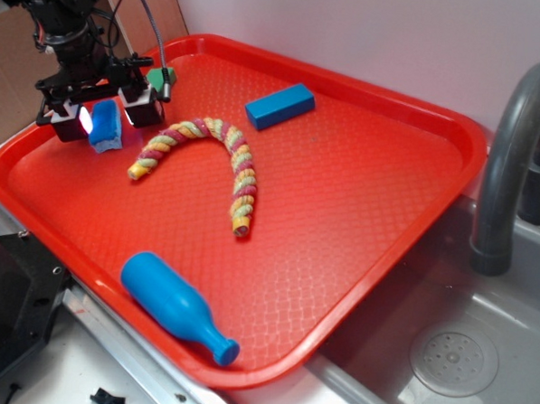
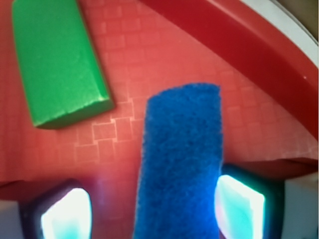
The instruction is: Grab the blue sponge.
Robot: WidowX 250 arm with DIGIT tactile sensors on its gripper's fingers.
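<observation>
The blue sponge [image 1: 105, 125] [image 2: 182, 164] stands on edge at the far left of the red tray [image 1: 360, 207], a thin grey layer along its side. My gripper [image 1: 105, 114] [image 2: 152, 211] is open and straddles it. In the wrist view the right pad [image 2: 239, 206] is against the sponge. A strip of bare tray shows between the sponge and the left pad [image 2: 65, 216]. The sponge's lower end runs out of the wrist view.
A green block [image 2: 57, 59] [image 1: 161, 75] lies just beyond the sponge, near the tray's raised rim [image 2: 249, 55]. A hard blue block [image 1: 280, 106], a curved striped rope [image 1: 220, 154] and a blue bottle [image 1: 176, 307] also lie on the tray. A sink [image 1: 452, 356] with a grey faucet [image 1: 508, 151] is to the right.
</observation>
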